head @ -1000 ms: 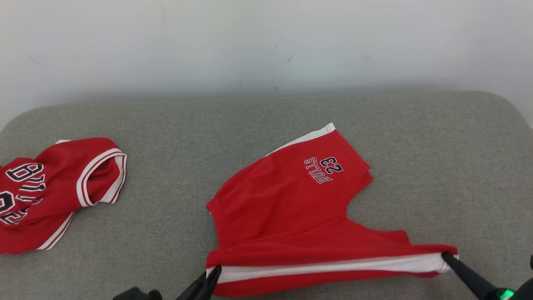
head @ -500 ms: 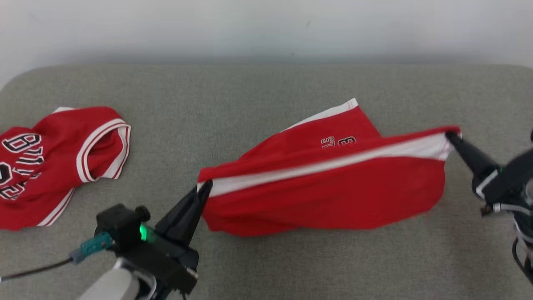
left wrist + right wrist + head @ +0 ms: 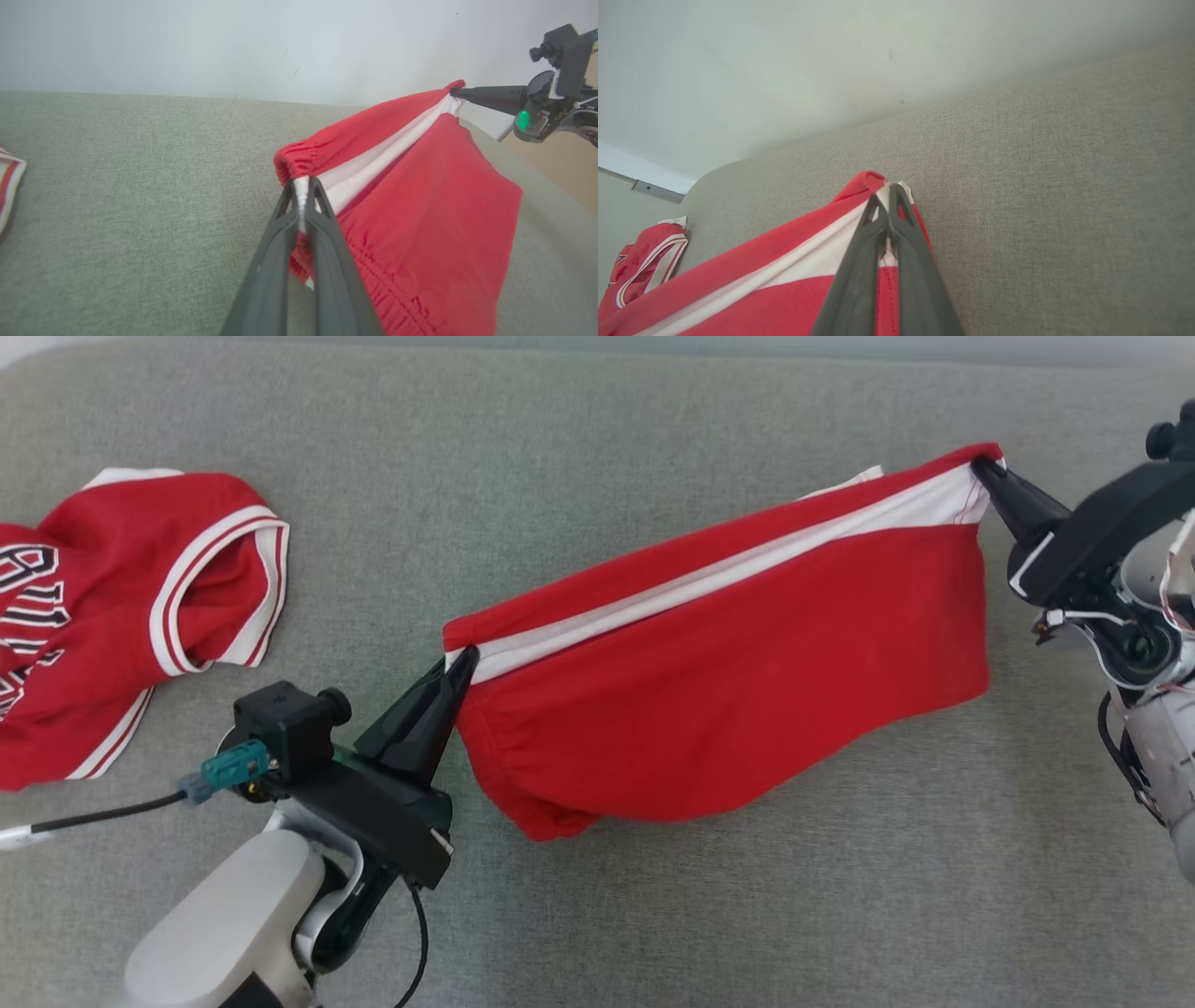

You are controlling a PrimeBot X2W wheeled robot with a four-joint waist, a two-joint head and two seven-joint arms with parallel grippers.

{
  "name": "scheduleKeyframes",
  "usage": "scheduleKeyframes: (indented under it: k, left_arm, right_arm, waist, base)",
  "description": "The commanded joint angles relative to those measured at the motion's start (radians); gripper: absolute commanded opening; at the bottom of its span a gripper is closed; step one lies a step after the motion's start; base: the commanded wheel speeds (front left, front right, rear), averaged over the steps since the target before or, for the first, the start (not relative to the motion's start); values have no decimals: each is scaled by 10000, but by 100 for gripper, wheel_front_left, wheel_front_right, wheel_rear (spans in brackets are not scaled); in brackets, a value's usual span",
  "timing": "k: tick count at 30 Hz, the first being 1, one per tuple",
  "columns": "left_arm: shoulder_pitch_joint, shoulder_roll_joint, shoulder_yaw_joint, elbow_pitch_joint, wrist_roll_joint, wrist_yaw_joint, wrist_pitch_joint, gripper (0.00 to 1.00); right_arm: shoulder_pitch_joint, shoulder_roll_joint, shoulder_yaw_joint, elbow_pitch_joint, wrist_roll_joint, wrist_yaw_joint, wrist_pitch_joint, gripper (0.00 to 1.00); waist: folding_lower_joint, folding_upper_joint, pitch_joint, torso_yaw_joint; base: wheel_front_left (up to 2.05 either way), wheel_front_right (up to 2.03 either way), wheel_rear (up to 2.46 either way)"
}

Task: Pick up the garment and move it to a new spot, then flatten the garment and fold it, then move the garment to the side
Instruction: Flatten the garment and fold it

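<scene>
The garment (image 3: 728, 691) is a pair of red shorts with a white side stripe, hanging in the air above the grey cushion and stretched between both arms. My left gripper (image 3: 464, 658) is shut on its upper left corner at the waistband end. My right gripper (image 3: 982, 467) is shut on the far upper right corner. In the left wrist view the garment (image 3: 420, 224) hangs right of the left gripper (image 3: 302, 181), whose fingers pinch the white stripe, and the right gripper (image 3: 455, 92) holds the far end. The right wrist view has the right gripper (image 3: 889, 189) clamped on the garment (image 3: 784, 289).
A red jersey (image 3: 112, 616) with white trim lies crumpled at the left of the grey cushion (image 3: 597, 915); it also appears at the left edge as the jersey (image 3: 640, 261). A pale wall (image 3: 233, 42) stands behind the cushion. A black cable (image 3: 103, 814) trails from the left wrist.
Both grippers have lifted the garment off the cushion, the right end moving farther back. The shorts now hang with the printed side hidden. The head camera has tilted down.
</scene>
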Motion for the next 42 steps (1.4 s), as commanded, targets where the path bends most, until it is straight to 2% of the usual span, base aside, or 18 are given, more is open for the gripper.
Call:
scheduleKeyframes:
  k: [1, 10, 17, 18, 19, 20, 21, 25, 31, 35, 38, 42]
  left_arm:
    - [-192, -29, -10, 115, -114, 27, -13, 0]
    - [-707, -414, -525, 721, -238, 27, -13, 0]
    - [-979, -567, -911, 1091, -403, 27, -13, 0]
    - [-995, -578, -946, 1151, -429, 27, -13, 0]
    - [-1017, -574, -966, 1215, -402, 26, -13, 7]
    - [-1042, -581, -964, 1263, -327, 26, -13, 59]
    - [-1028, -619, -973, 1323, -309, 26, -13, 100]
    - [-870, -703, -961, 1489, -233, 26, -13, 100]
    - [-422, -541, -728, 1568, -18, 26, -13, 100]
    - [129, -470, -128, 1441, 337, 26, -13, 100]
    - [755, -508, 370, 1289, 676, 26, -13, 100]
    - [1535, -602, 1439, 1024, 1613, 96, -13, 100]
  right_arm:
    - [-273, 34, 66, 237, -115, -28, -125, 0]
    - [-1303, 200, 1075, 1568, -781, -26, -624, 0]
    - [-1505, 331, 1682, 2170, -826, -26, -795, 0]
    - [-1512, 334, 1821, 2206, -898, -26, -830, 45]
    - [-1525, 334, 1952, 2245, -939, -25, -914, 96]
    - [-1536, 333, 2016, 2286, -934, -25, -1000, 100]
    - [-1548, 339, 2071, 2331, -862, -25, -1052, 100]
    - [-1475, 309, 2312, 2454, -688, -25, -1198, 100]
    - [-1084, 276, 2666, 2577, -354, -25, -1540, 100]
    - [-648, 148, 2972, 2418, -243, -25, -2074, 100]
    - [-220, -109, 3268, 2210, -432, -25, -2883, 100]
    - [472, -315, 3632, 2043, -502, -25, -3835, 100]
  waist:
    - [-4, -2, 325, 271]
    - [-4, -2, 600, 458]
    - [-4, -2, 529, 399]
    - [-4, -2, 509, 382]
    - [-4, -2, 469, 360]
    - [-4, -2, 430, 350]
    - [-4, -2, 384, 343]
    - [-4, -2, 91, 317]
    - [-4, -2, -575, 200]
    - [-4, -2, -1021, 136]
    - [-4, -2, -1328, 96]
    - [-4, -2, -1628, 55]
  base:
    - [0, 0, 0]
    - [0, 0, 0]
    - [0, 0, 0]
    - [0, 0, 0]
    - [0, 0, 0]
    - [0, 0, 0]
    - [0, 0, 0]
    - [0, 0, 0]
    - [0, 0, 0]
    - [0, 0, 0]
    - [0, 0, 0]
    - [0, 0, 0]
